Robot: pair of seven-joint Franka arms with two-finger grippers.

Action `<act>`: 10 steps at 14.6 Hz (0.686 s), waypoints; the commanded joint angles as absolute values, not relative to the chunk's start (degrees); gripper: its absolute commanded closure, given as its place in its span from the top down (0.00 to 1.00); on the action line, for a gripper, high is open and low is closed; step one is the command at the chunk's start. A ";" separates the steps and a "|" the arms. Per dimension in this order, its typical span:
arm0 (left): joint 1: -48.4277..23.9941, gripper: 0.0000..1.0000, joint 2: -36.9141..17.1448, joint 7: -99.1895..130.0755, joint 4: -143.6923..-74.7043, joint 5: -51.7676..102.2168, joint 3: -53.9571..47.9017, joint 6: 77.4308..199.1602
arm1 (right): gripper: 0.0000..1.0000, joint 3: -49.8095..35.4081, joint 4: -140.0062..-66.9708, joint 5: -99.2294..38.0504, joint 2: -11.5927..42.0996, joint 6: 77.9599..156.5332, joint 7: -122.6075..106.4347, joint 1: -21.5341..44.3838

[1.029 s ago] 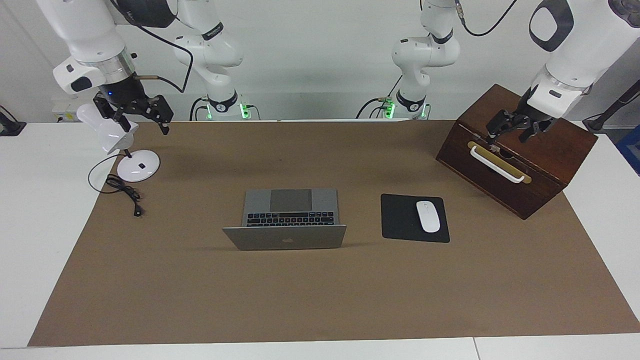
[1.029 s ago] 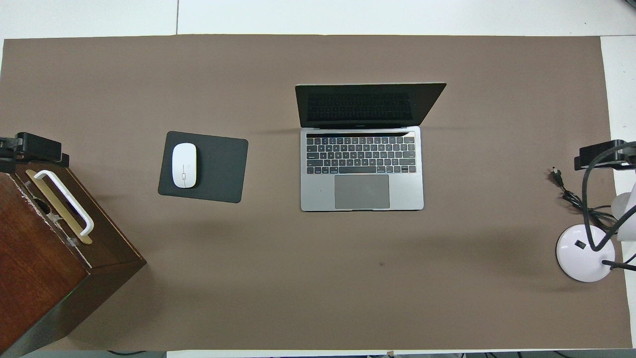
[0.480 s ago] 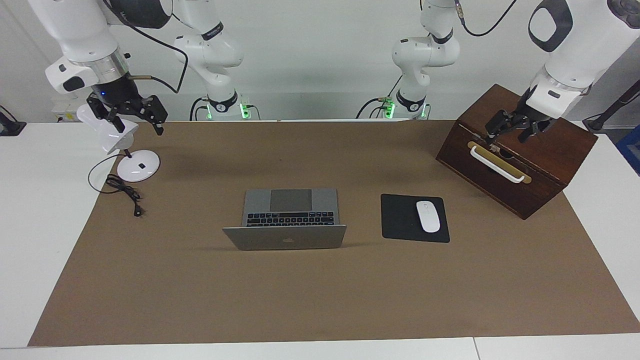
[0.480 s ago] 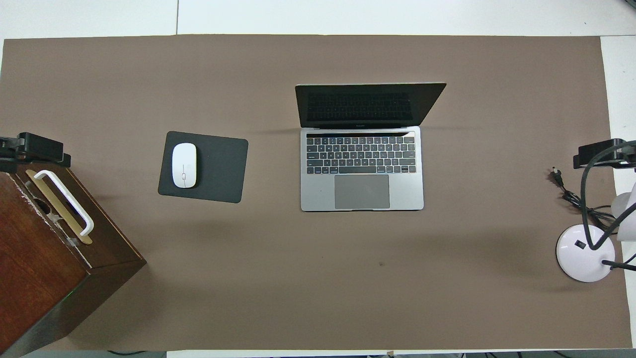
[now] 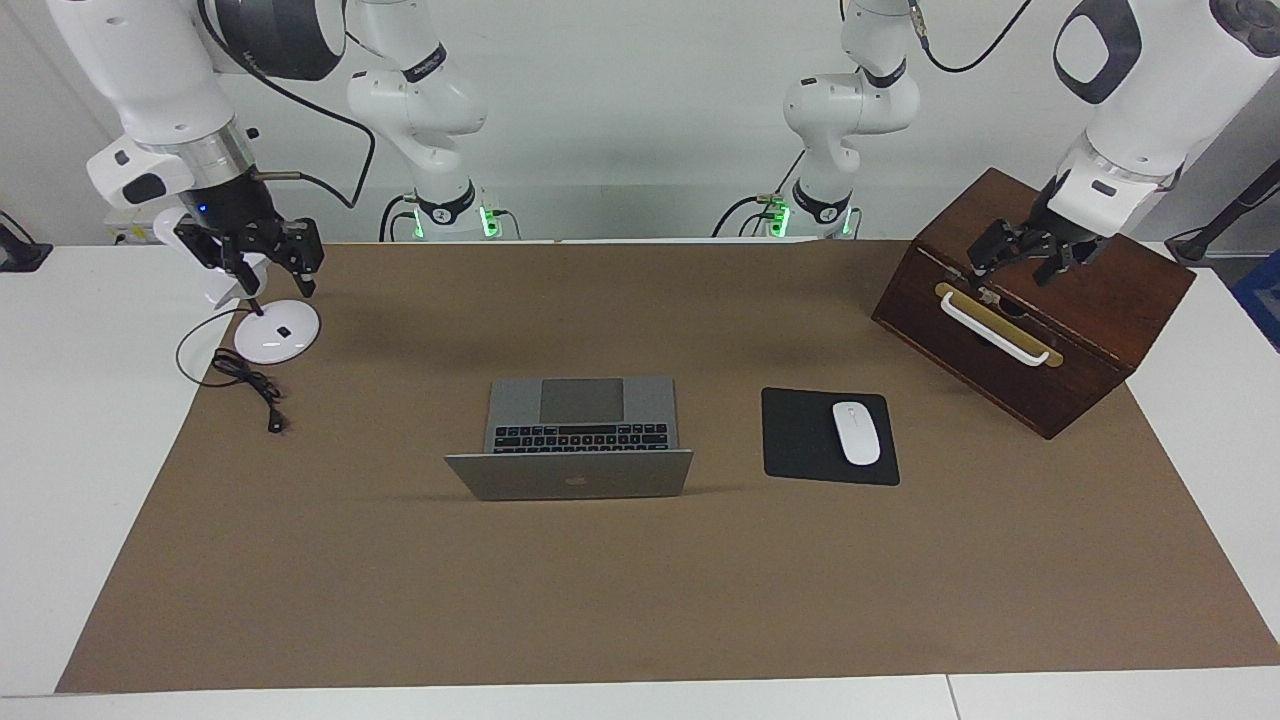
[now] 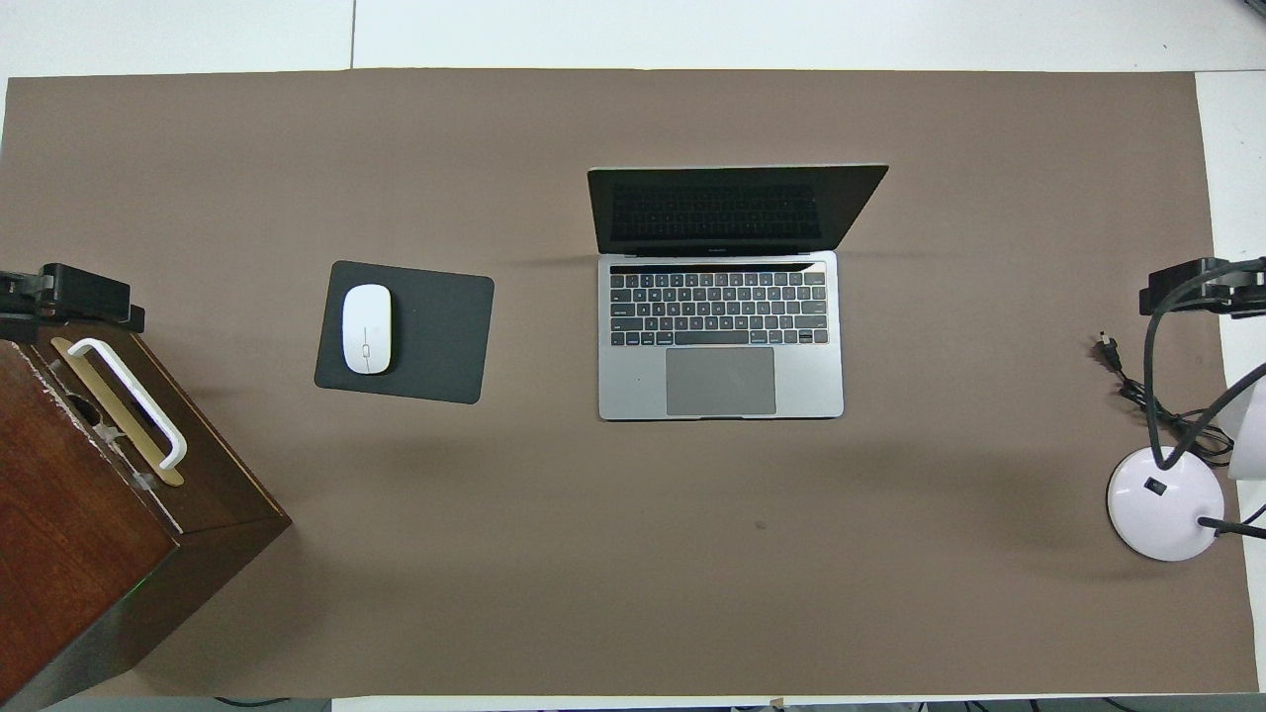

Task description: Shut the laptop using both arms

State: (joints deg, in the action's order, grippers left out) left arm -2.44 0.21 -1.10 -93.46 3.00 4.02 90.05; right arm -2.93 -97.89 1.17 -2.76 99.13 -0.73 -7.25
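Observation:
The silver-grey laptop (image 5: 570, 475) stands open in the middle of the brown mat, its lid upright with the logo side away from the robots. The overhead view shows its dark screen, black keyboard and grey trackpad (image 6: 720, 336). My right gripper (image 5: 268, 268) hangs open in the air over the white desk lamp, at the right arm's end of the table; it also shows in the overhead view (image 6: 1197, 289). My left gripper (image 5: 1012, 262) hangs open over the wooden box's top front edge, and also shows in the overhead view (image 6: 74, 295). Both grippers are empty and well apart from the laptop.
A white desk lamp (image 5: 272, 340) with a black cable (image 5: 250, 385) stands at the right arm's end. A dark wooden box (image 5: 1080, 300) with a white handle stands at the left arm's end. A white mouse (image 5: 856, 432) lies on a black mouse pad (image 5: 795, 440) beside the laptop.
My right gripper has moved slightly forward, still over the lamp. My left gripper has stayed still over the box. The laptop has not moved.

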 commanded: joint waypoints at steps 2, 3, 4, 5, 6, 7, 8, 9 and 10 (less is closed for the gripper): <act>-2.02 1.00 1.76 -1.06 -94.92 1.85 3.87 90.44 | 0.00 -3.34 -94.67 0.26 1.48 100.80 -2.81 -8.35; -2.02 0.93 1.67 -0.88 -94.92 1.85 3.87 90.44 | 0.00 -3.34 -93.70 0.35 2.71 101.59 -2.81 -8.35; -2.02 0.68 1.76 0.08 -94.92 1.85 3.87 90.53 | 0.00 -3.34 -92.04 0.44 4.38 101.86 -2.81 -8.44; -2.02 0.24 1.67 0.61 -94.92 1.85 3.87 90.53 | 0.00 -3.43 -89.24 0.44 7.00 101.78 -2.81 -8.35; -1.93 0.00 1.67 0.70 -94.83 1.85 3.87 90.70 | 0.00 -3.43 -85.47 0.53 9.90 101.69 -2.81 -8.35; -1.93 0.00 1.67 0.70 -94.92 1.85 3.87 90.88 | 0.00 -3.60 -82.47 1.14 12.63 101.08 -2.81 -8.35; -1.93 0.00 1.67 0.70 -94.75 1.85 3.95 90.88 | 0.00 -3.78 -79.05 1.23 15.44 100.99 -2.99 -8.44; -1.85 0.00 1.67 0.62 -94.66 1.93 3.96 90.88 | 0.00 -3.87 -74.92 1.14 18.77 100.90 -3.16 -8.44; -1.85 0.00 1.67 0.62 -94.66 1.93 3.96 90.79 | 0.00 -4.04 -70.88 1.23 22.11 100.81 -3.25 -8.44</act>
State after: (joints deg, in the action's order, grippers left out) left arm -2.19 0.30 -0.04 -93.46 2.98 4.17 90.17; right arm -2.98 -81.96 1.25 13.65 102.40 -1.25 -7.32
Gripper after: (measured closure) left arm 0.811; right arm 0.991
